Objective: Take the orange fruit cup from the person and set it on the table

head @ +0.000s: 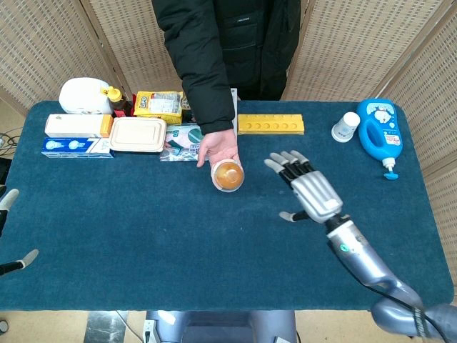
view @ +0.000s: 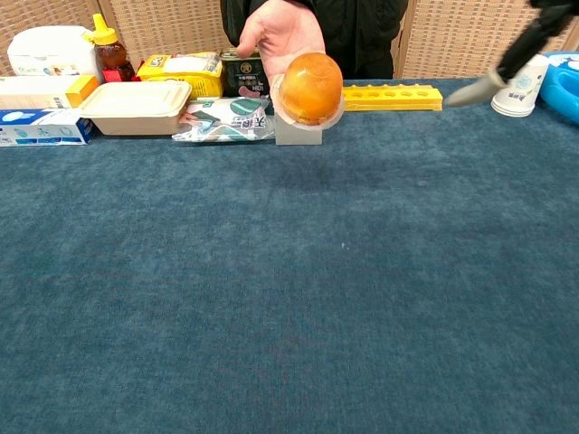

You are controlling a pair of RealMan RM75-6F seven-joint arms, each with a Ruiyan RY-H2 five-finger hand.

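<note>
Fingers: the right hand [head: 308, 190] has its fingers [head: 287, 162] spread apart and holds nothing. It sits in the middle right of the head view, just right of the cup but not touching it. Only fingertips of the left hand [head: 13, 232] peek in at the lower left edge, so I cannot tell how they are set.
Table: the blue table [head: 178, 243] fills most of both views.
Person: a person in a black coat [head: 221, 50] stands at the top middle, one arm reaching down.
Person's hand: the person's hand [head: 218, 148] holds the cup up above the table.
Blue bottle: a blue bottle [head: 380, 133] lies in the upper right of the head view.
Food box: a tan food box [head: 137, 134] sits in the upper left.
Yellow tray: a long yellow tray [head: 270, 124] lies at the top middle.
Orange fruit cup: the orange fruit cup [head: 228, 175] is in the person's hand, near the middle of the head view.
Paper cup: a small white paper cup [head: 345, 126] stands just left of the blue bottle.
</note>
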